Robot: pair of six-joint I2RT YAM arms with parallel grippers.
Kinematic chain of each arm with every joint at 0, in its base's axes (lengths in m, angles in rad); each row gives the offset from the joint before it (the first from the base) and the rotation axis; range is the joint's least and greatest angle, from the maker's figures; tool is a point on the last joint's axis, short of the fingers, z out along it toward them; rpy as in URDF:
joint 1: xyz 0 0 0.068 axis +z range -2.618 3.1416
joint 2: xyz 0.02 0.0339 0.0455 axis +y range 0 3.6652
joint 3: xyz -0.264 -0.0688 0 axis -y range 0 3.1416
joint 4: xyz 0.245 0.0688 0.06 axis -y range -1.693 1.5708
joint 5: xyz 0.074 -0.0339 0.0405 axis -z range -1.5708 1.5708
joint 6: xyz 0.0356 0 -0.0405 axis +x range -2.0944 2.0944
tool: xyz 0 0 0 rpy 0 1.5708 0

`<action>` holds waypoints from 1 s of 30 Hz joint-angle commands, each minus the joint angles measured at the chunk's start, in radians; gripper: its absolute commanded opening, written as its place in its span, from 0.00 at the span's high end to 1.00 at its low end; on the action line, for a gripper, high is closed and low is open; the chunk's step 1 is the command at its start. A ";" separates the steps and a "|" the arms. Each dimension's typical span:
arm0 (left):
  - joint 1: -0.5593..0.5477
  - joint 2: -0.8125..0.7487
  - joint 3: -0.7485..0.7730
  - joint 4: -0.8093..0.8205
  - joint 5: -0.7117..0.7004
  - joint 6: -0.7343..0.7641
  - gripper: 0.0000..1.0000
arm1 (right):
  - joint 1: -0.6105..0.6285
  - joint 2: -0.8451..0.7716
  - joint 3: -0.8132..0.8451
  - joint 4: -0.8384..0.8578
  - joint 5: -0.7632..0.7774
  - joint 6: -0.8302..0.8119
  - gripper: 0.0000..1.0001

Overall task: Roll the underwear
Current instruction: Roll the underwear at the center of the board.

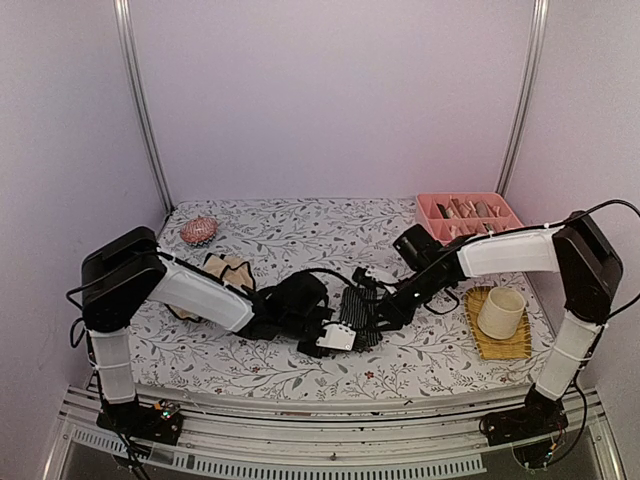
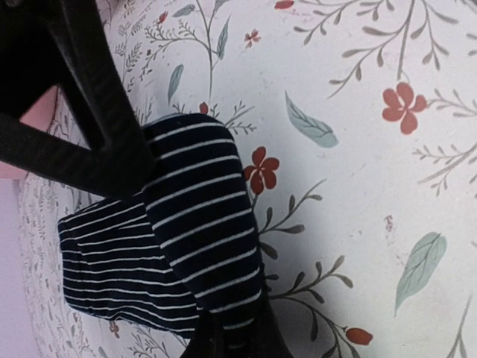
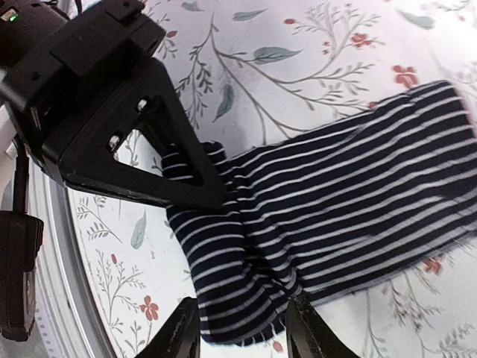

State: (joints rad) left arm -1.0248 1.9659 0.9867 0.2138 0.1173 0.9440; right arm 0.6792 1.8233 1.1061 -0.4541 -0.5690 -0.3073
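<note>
Fingers [image 2: 112, 149] of the left gripper [image 2: 194, 257] pinch the navy underwear [image 3: 358, 186] mid-table, only partly rolled; the right gripper [image 3: 244, 332] straddles the roll's end, fingers apart, grip unclear. The beige underwear [image 1: 225, 270] lies unrolled at left, so most work likely remains.

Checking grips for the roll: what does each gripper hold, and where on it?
The left gripper pinches the striped underwear at its folded end. The right gripper straddles the fold's other end; grip unclear.
</note>
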 commanded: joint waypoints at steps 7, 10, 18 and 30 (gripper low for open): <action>0.079 0.131 0.302 -0.579 0.267 -0.167 1.00 | 0.068 -0.367 -0.328 0.320 0.464 -0.019 0.54; 0.104 0.187 0.416 -0.702 0.311 -0.195 1.00 | 0.141 -0.432 -0.438 0.428 0.579 -0.057 0.54; 0.171 0.340 0.661 -0.971 0.439 -0.220 1.00 | 0.279 -0.512 -0.588 0.640 0.682 -0.162 0.54; 0.229 0.501 0.909 -1.232 0.527 -0.201 1.00 | 0.382 -0.318 -0.470 0.665 0.797 -0.347 0.54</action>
State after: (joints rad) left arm -0.8185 2.3943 1.8675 -0.8612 0.6765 0.7429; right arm 1.0508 1.4445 0.5537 0.2016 0.1600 -0.5751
